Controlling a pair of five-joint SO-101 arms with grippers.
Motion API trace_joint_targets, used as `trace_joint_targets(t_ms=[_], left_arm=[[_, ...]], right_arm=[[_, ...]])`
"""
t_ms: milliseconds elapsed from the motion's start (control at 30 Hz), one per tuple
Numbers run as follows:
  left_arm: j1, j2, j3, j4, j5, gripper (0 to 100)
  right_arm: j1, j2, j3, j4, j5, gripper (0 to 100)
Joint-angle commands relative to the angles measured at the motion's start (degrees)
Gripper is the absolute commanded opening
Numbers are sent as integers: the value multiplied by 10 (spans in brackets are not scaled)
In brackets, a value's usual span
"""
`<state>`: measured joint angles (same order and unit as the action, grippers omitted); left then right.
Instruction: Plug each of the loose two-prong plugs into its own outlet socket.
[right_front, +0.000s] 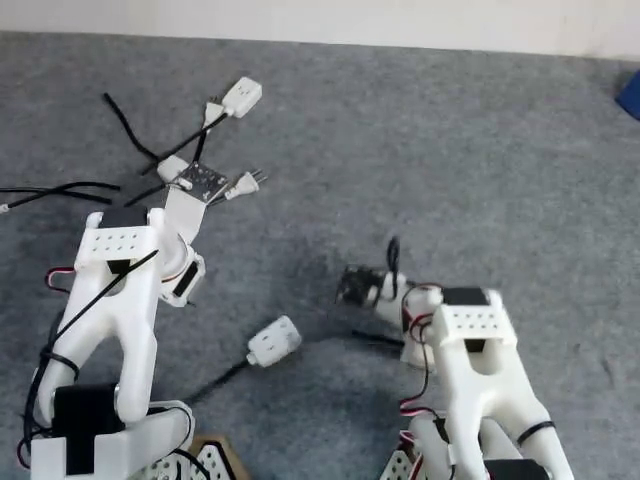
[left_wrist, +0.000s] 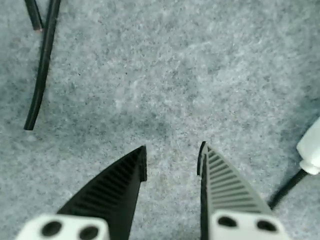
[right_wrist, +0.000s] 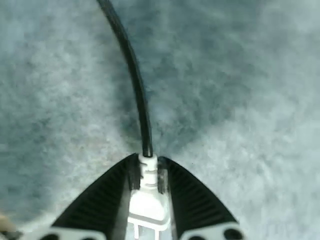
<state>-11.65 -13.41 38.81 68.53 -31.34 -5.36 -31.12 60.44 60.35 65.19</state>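
- Plugs first: one loose two-prong plug (right_front: 243, 184) lies on the grey bench (right_front: 480, 150) at 10 o'clock from the middle of the high view. Its prongs point toward 3 o'clock and nothing is gripping it.
- Left tool (left_wrist: 172, 160) is poised over bare bench near that plug, its jaws spread with nothing between them. Black cords (left_wrist: 42, 65) lie off to one side.
- Upper socket (right_front: 241, 96) sits at 12 o'clock from the loose plug. A small white piece (right_front: 213, 113) touches its 8 o'clock end, and I cannot tell whether that is a plug seated in it.
- Lower socket (right_front: 273, 341) lies at 7 o'clock from the middle, with its cord running off toward 7 o'clock. Nothing appears to be plugged into it.
- Right tool (right_wrist: 148, 162) is near the lower socket, at 2 o'clock from it. It pinches a second plug (right_wrist: 147, 200) by the white body, the cord trailing out ahead.
- Progress looks early to me. One plug is gripped but not inserted and one lies on the bench, so at least two insertions remain.
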Motion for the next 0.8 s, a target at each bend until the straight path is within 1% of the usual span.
trace_joint_targets(t_ms=[0, 100, 267, 367, 433, 500, 567, 633, 700, 767], left_arm=[[7, -20, -1, -7, 6, 181], [7, -20, -2, -12, 30, 181], [8, -20, 4, -26, 33, 181], [9, -19, 5, -34, 33, 181], [23, -19, 4, -33, 33, 181], [45, -20, 0, -32, 34, 181], [68, -24, -17, -32, 66, 181], [75, -24, -53, -30, 123, 181], [76, -24, -90, -11, 162, 181], [78, -22, -128, 21, 169, 185]], right_arm=[[9, -6, -124, 108, -156, 5], [11, -5, -200, 147, -276, 5], [8, -5, -282, 199, -390, 5], [8, -4, -306, 200, -484, 5], [-10, -4, -313, 197, -543, 5], [-51, -4, -313, 196, -597, 5], [-98, -4, -314, 173, -660, 5], [-131, -4, -314, 135, -723, 5], [-135, -3, -311, 90, -751, 5], [-122, -3, -309, 40, -768, 5]])
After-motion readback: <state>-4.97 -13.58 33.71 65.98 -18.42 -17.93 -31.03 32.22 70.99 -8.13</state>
